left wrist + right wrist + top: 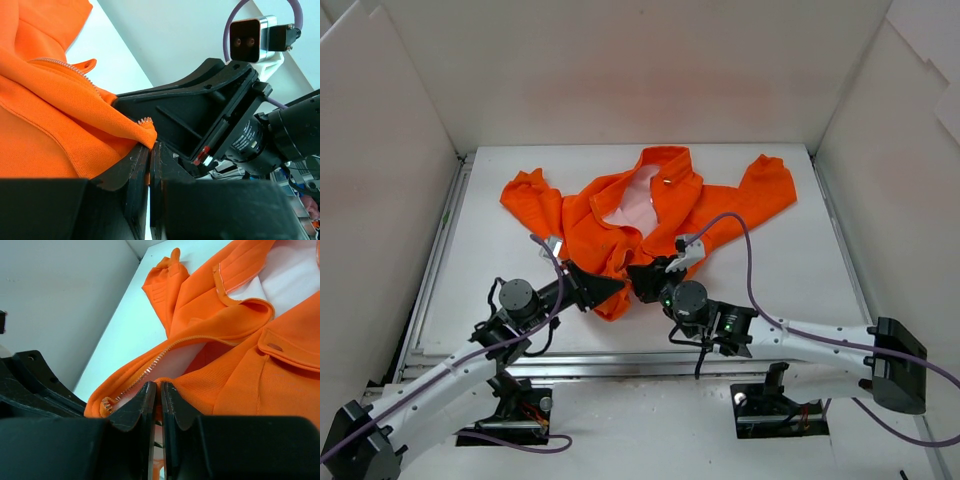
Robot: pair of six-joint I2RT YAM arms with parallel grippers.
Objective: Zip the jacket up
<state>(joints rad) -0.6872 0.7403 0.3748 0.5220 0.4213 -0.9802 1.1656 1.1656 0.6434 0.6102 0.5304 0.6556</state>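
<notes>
Left hand (150, 155) is seen shut tight on the bottom corner of one front edge of the jacket (620, 220), with a short stub of zipper teeth (145, 120) poking out just above the pinch. The right hand (161, 392) is drawn almost closed and appears to pinch the hem of the other front panel. The jacket is spread on the tabletop (790, 270), its collar (665, 160) at the far side and its hem at the near side, so the zipper's long axis is judged to run from the two hands away toward the collar. Both hands are set at the hem, just beside each other, and neither is clearly nearer. The front lies open, with pale lining (635, 205) shown between the edges. From above, the whole lie of the garment is given, but both pinches are hidden. Both wrist views show a row of teeth climbing away from the fingers. No slider can be made out in any view.
</notes>
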